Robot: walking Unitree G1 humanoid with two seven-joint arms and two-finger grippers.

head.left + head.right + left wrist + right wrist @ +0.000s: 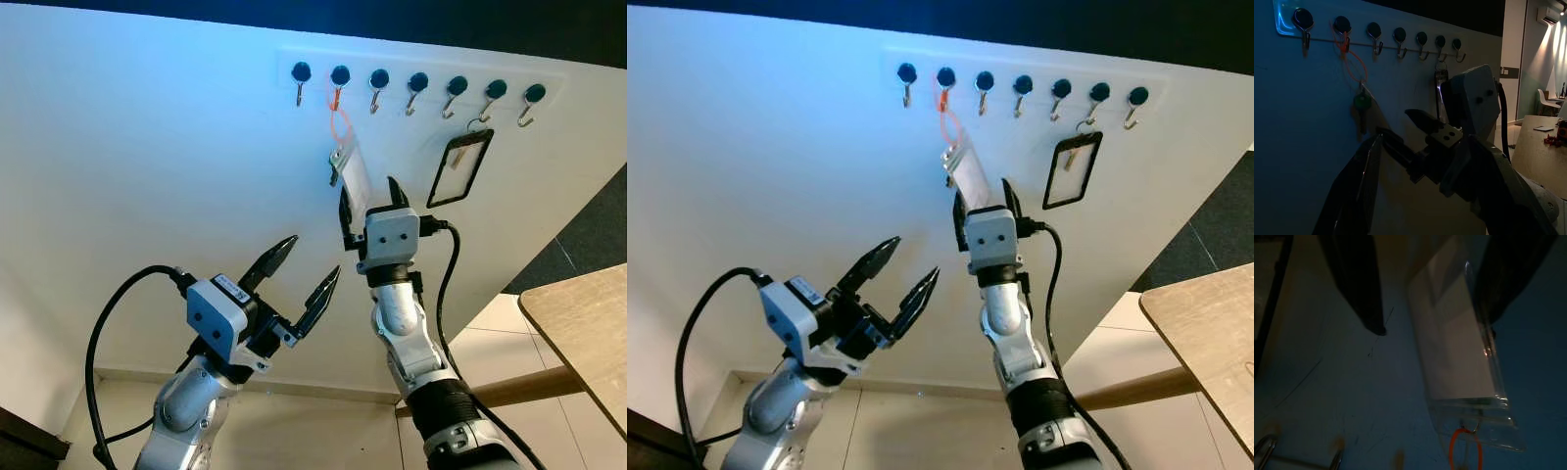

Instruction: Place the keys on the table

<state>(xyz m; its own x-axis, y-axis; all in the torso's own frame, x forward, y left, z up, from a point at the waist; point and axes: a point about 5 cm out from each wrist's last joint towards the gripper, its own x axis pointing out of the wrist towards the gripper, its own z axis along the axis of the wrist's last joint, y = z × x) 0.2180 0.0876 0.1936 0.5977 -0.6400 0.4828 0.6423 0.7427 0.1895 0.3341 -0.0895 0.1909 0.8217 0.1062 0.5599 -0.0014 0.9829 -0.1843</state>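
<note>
The keys hang from the second hook of a wall rack point(416, 83) by an orange loop point(338, 122). On the loop are a clear tag with a white card point(355, 176) and a green key point(1361, 105). My right gripper point(370, 201) is raised against the wall. It is open, with one finger on each side of the tag's lower end point(1459, 347). One finger point(1498, 284) lies against the tag's edge and the other point(1359, 284) stands apart from it. My left gripper point(313, 257) is open and empty, lower and to the left.
A black badge holder point(460, 166) hangs from a hook further right on the rack; the other hooks are bare. A wooden table point(588, 323) stands at the right edge, with tiled floor below the wall.
</note>
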